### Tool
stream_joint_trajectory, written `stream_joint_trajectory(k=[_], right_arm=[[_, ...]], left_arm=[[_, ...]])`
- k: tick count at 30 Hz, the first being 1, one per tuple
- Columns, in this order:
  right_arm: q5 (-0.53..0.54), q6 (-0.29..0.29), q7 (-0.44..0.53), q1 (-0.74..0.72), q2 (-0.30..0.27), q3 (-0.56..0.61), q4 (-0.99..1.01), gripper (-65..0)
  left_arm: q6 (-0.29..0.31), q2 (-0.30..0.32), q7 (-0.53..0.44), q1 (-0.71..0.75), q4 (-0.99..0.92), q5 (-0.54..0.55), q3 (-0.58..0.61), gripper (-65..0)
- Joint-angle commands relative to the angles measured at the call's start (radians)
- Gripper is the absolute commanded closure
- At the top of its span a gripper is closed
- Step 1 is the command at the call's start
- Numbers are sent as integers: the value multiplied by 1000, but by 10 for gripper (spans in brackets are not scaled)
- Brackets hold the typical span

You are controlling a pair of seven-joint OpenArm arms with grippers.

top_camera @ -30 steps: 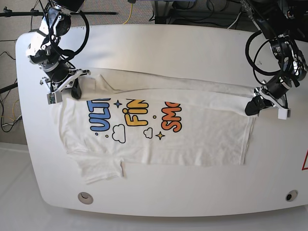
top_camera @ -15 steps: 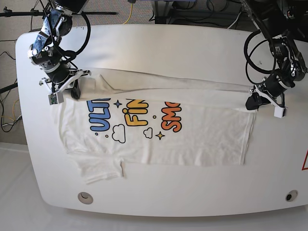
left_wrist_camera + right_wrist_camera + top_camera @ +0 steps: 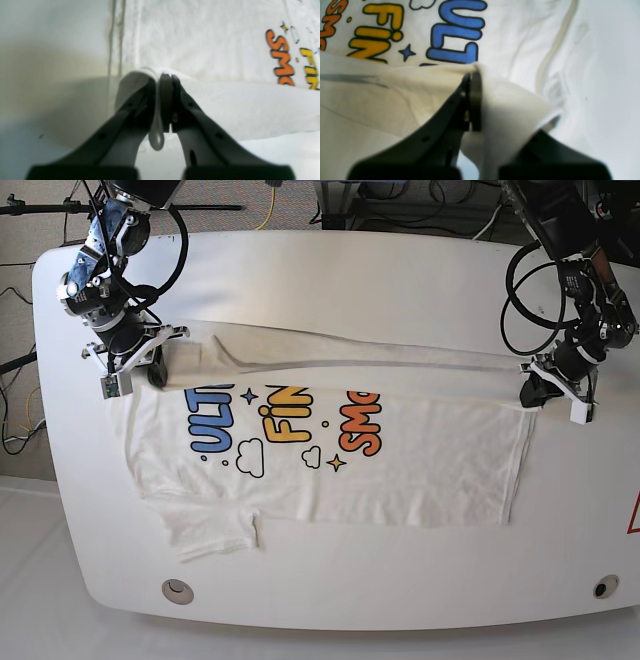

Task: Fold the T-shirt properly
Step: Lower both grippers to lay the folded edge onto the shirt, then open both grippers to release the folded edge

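The white T-shirt [image 3: 400,465] lies print-up across the white table [image 3: 400,280], with blue, yellow and orange letters. Its far long edge is folded over toward the print as a raised band [image 3: 380,362]. My left gripper [image 3: 533,393], on the base view's right, is shut on the shirt's hem corner; the left wrist view shows cloth [image 3: 156,117] pinched between its jaws [image 3: 163,100]. My right gripper [image 3: 152,370], on the base view's left, is shut on the collar-end edge; cloth [image 3: 510,107] drapes over one finger in the right wrist view [image 3: 473,100].
A sleeve [image 3: 210,535] lies flat at the near left of the shirt. Two round inserts [image 3: 178,590] [image 3: 601,587] sit near the table's front edge. Cables and a stand are behind the table's far edge.
Both grippers have barely moved with the held edge; the fold lies about where it was, and the letters show about as much as before.
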State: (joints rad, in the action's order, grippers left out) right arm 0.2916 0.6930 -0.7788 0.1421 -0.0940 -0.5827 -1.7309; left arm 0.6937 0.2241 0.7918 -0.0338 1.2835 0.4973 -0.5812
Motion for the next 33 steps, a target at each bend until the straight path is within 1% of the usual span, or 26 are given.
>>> stream_joint_trajectory(k=[1,5,14,16,18,21,22,24,25,27,29,31,33], right_arm=[[14,5,26,-11,-13,-4,-16,0],[13,5,26,-11,-13,-4,-16,0],[-27,5,26,-11,-11,-4,-16,0],[-27,5,26,-8,-11,-4,-16,-6],[-27,5,23,-6,-11,-3,-16,-26],[-27,5,22,-6,-11,-3,-16,-96],[-28,5,22,-6,-11,-3,-16,-144],[-39,5,22,-5,-11,-3,-16,-223],[-45,5,22,-5,-10,-3,-16,-253],[-67,5,22,-5,6,-3,-16,-305],[-101,5,22,-5,20,-4,-19,-312],[-136,5,22,-6,29,-4,-22,-307],[-165,5,22,-11,30,-4,-25,-307]], left_arm=[[4,16,-30,-16,18,-4,-3,-17],[4,14,-31,-16,18,-12,-3,-17],[4,14,-33,-16,18,-12,-3,-21],[4,14,-33,-16,18,-12,-1,-40],[4,14,-33,-16,18,-12,-1,-86],[4,14,-33,-19,18,-13,-1,-202],[4,14,-33,-19,18,-13,-1,-267],[4,14,-33,-19,18,-22,-1,-366],[-9,14,-33,-21,18,-30,-1,-398],[-75,14,-33,-21,18,-48,-4,-453],[-127,16,-33,-21,18,-68,-1,-483],[-161,16,-31,-21,21,-81,0,-494],[-159,16,-31,-21,23,-84,0,-493]])
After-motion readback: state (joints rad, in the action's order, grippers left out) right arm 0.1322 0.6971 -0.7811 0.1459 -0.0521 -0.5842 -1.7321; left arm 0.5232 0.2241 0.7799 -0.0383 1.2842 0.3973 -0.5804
